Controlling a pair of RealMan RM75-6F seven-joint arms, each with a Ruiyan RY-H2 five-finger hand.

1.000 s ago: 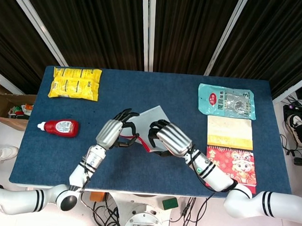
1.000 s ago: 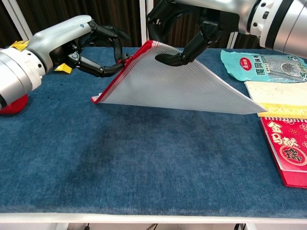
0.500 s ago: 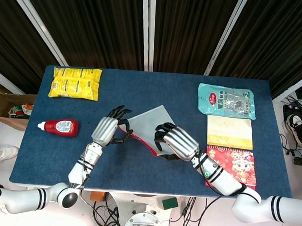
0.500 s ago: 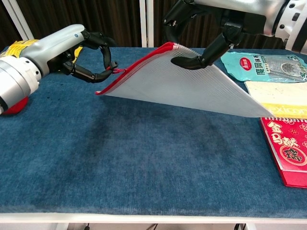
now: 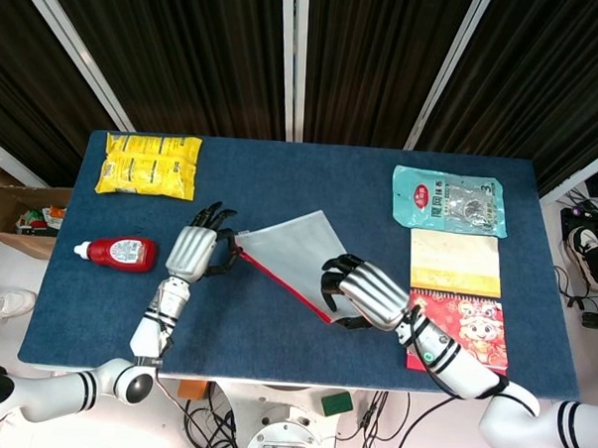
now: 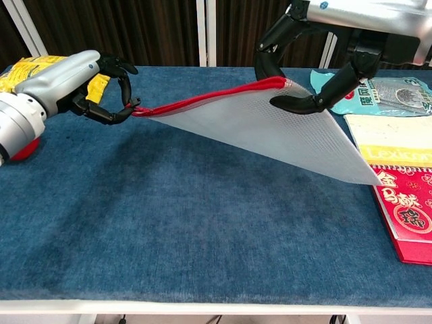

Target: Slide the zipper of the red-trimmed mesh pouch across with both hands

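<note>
Two robot hands are stretching the red-trimmed white mesh pouch [image 6: 270, 125] above the blue tabletop [image 6: 202, 223]: left robot hand [image 6: 101, 91] pinching the zipper pull, right robot hand [image 6: 317, 81] gripping the far corner. Sliding appears still under way; next, probably more pulling.

We observe a translucent white grid-mesh pouch [image 6: 270, 128] with red zipper trim, a dark blue felt-like tablecloth [image 6: 202, 223], a yellow printed packet [image 5: 149, 164], and a teal foil sachet [image 5: 449, 201].

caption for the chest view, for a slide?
Left hand pinches the zipper end while right hand holds the red-trimmed mesh pouch stretched above the table.
</note>
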